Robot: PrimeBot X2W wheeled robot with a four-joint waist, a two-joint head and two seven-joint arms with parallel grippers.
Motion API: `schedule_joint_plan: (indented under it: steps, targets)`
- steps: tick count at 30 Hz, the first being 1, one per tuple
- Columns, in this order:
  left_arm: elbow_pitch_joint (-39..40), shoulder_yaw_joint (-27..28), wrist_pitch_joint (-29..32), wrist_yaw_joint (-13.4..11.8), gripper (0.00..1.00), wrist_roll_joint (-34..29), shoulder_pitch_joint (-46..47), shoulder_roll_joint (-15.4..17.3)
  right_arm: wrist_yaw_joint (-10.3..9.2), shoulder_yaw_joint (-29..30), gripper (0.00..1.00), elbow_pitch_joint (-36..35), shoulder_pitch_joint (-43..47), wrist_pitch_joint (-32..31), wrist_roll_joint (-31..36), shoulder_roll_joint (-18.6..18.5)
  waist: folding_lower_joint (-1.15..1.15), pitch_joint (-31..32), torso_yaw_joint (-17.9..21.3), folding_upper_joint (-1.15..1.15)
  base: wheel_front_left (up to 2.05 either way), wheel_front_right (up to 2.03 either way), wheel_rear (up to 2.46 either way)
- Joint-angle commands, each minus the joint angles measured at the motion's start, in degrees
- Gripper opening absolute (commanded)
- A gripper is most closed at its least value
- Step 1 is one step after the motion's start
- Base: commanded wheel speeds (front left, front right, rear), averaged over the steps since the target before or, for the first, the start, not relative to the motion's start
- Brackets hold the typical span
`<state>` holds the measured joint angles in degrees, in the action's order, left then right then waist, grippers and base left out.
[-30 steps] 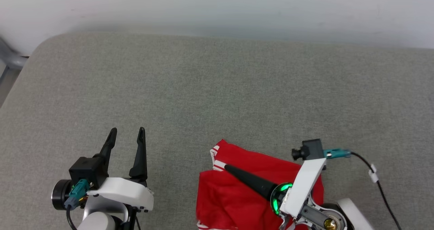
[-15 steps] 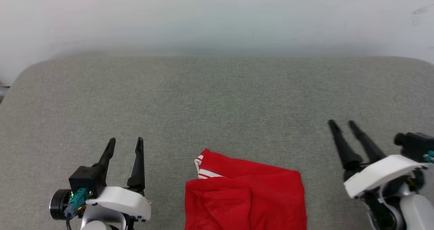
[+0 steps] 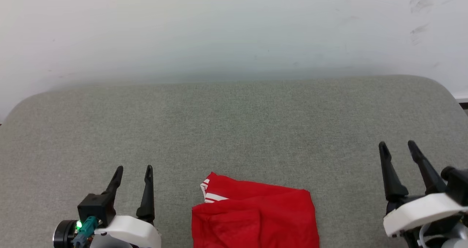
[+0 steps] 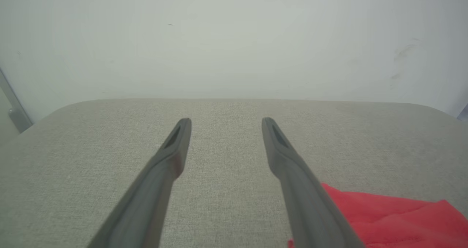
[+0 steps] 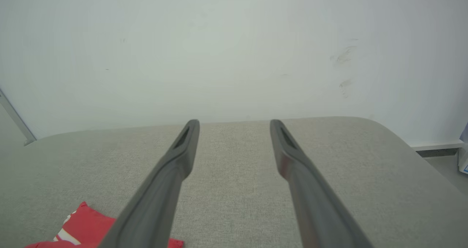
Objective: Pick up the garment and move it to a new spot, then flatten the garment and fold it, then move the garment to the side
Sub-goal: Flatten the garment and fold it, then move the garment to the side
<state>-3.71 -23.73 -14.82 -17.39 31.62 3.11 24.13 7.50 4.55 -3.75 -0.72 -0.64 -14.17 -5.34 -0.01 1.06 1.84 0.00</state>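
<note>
The garment is lying folded at the near middle of the table. Its near part is running off the bottom edge of the head view, so its full outline cannot be made out. A bit of white-striped trim is showing at its far left corner. The rest is reading as plain red, with soft creases.

In the left wrist view the garment is partly hiding behind one finger. In the right wrist view only a corner of it is peeking in at the lower left.

The left hand is hovering just left of the garment, apart from it, with fingers spread and holding nothing. The right hand is sitting well to the right, likewise spread and empty, its body cut off at the frame corner.

A pale, faintly scuffed wall is rising behind the table's far edge.
</note>
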Motion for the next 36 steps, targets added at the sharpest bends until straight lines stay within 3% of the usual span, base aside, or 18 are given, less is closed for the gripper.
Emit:
schedule_joint_plan:
  steps: [1, 12, 22, 25, 28, 36]
  targets:
    - [-0.79, -0.43, -0.30, 0.23, 1.00, -0.48, -1.02, -0.40, -0.03, -0.60, 1.00, -1.28, 3.03, -1.02, 1.57, 1.01, 0.01, 0.88, -0.22, 0.00, 0.00, 0.00, 0.00]
    - [-3.12, 0.93, -0.45, 0.35, 1.00, -1.23, -2.25, -1.25, -0.03, -1.54, 1.00, -4.12, 8.10, -2.89, 5.60, 2.02, 0.01, 2.12, -0.51, 0.00, 0.00, 0.00, 0.00]
    - [-3.53, 3.16, -0.48, 1.36, 1.00, -2.36, -1.71, -2.17, -0.03, 0.30, 1.00, -4.59, 7.50, -3.99, 3.91, 2.40, 0.01, 2.02, -1.19, 0.00, 0.00, 0.00, 0.00]
    - [-3.36, 3.90, -0.48, 1.67, 1.00, -2.77, -1.48, -2.34, -0.03, 0.68, 1.00, -4.29, 7.11, -5.23, 1.72, 2.23, 0.01, 1.72, -1.60, 0.00, 0.00, 0.00, 0.00]
    - [-3.12, 4.66, -0.48, 2.20, 1.00, -3.21, -1.10, -2.60, -0.04, 0.92, 1.00, -3.39, 7.49, -8.20, -2.33, -0.29, 0.01, 1.15, -2.22, 0.00, 0.00, 0.00, 0.00]
    - [-2.63, 5.14, -0.43, 3.65, 1.00, -4.74, 0.38, -3.78, -0.03, -2.14, 1.00, 0.40, 9.42, -23.30, -14.87, -6.27, 0.01, -1.26, -4.98, 0.00, 0.00, 0.00, 0.00]
